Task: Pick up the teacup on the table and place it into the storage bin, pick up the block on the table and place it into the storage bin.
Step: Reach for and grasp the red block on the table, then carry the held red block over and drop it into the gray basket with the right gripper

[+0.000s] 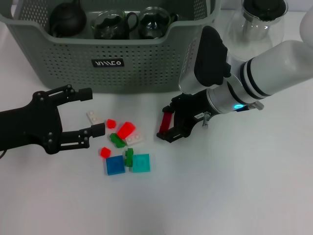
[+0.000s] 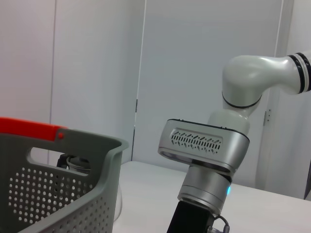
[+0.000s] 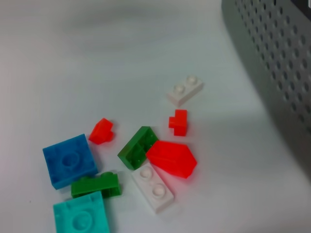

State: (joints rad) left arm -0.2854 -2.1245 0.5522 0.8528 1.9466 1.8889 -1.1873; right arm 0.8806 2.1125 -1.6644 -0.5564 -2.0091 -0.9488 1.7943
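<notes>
The grey-green storage bin [image 1: 146, 63] stands at the back, with two glass teacups [image 1: 110, 24] and a black teapot [image 1: 67, 19] inside it. Several loose blocks lie on the table in front of it: red [image 1: 126, 129], green [image 1: 116, 140], blue [image 1: 115, 165] and teal [image 1: 141, 163]. My left gripper [image 1: 93, 111] is open at the left of the pile, with nothing between its fingers. To the right of the pile, just above the table, my right gripper [image 1: 168, 122] is open. The right wrist view looks down on the red block [image 3: 171, 158] and blue block [image 3: 69, 160].
A clear glass teapot [image 1: 261, 22] with a black lid stands right of the bin. The bin wall [image 3: 272, 58] borders the pile on its far side. The left wrist view shows the bin's corner [image 2: 73, 194] and my right arm [image 2: 204, 145].
</notes>
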